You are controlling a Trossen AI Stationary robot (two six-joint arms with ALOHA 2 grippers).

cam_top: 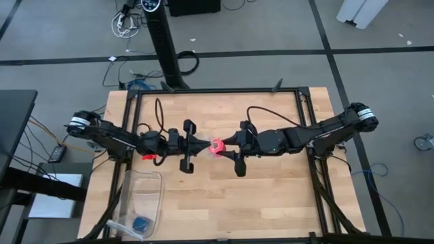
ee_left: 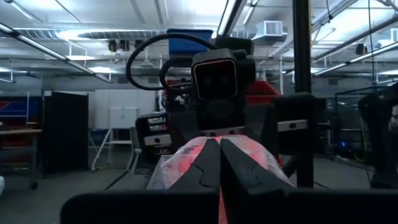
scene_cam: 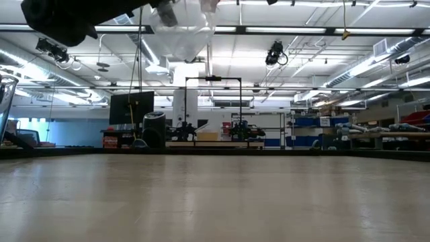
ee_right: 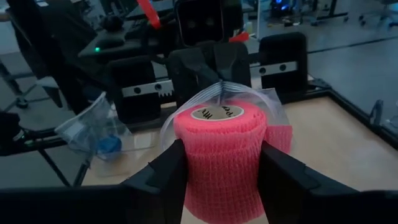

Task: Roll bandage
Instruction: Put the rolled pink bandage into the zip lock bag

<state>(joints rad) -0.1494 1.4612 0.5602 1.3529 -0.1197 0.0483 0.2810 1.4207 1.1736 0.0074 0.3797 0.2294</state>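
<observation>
The bandage [ee_right: 221, 155] is a compact bright pink roll with a card core, held clear of the wooden table [cam_top: 271, 203] at its middle. My right gripper [ee_right: 221, 171] is shut on it. A clear plastic wrap [ee_right: 261, 102] curves round the roll's far side, and my left gripper [ee_left: 219, 155] is shut on it. The two grippers meet tip to tip in the high view, left gripper [cam_top: 202, 144] against right gripper [cam_top: 225, 146]. In the low view only the plastic [scene_cam: 181, 30] shows, high above the table. My left gripper pinches the clear plastic wrap's gathered edge [ee_right: 219, 86] between its shut fingertips, coming level from the table's left. The film spreads from there round the roll. My right gripper pinches the roll's curved sides [ee_right: 186, 162] between its two fingers [ee_right: 283, 177], coming level from the table's right. The roll is lifted clear, its core end facing up.
A clear plastic tub [cam_top: 144, 196] lies near the table's front left, with a small blue object [cam_top: 141, 224] in clear plastic inside it. A red strip [cam_top: 150, 157] shows at the left arm. A black frame [cam_top: 217, 91] borders the table.
</observation>
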